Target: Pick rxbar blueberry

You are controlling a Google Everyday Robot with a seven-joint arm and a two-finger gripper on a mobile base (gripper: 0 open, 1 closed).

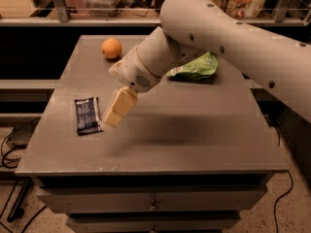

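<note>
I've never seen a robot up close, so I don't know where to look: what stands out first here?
The big pale arm reaching in from the upper right of the picture dominates, its tan end effector poised close beside the dark rxbar blueberry, which lies flat on the grey table toward the picture's left. Farther back sit an orange and a green bag.

cream gripper [112, 118] beside navy rxbar blueberry [87, 114]

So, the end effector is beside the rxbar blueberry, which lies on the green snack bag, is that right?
Not quite: the camera view shows the rxbar blueberry on the table itself, apart from the green snack bag. The end effector is indeed beside it.
</note>
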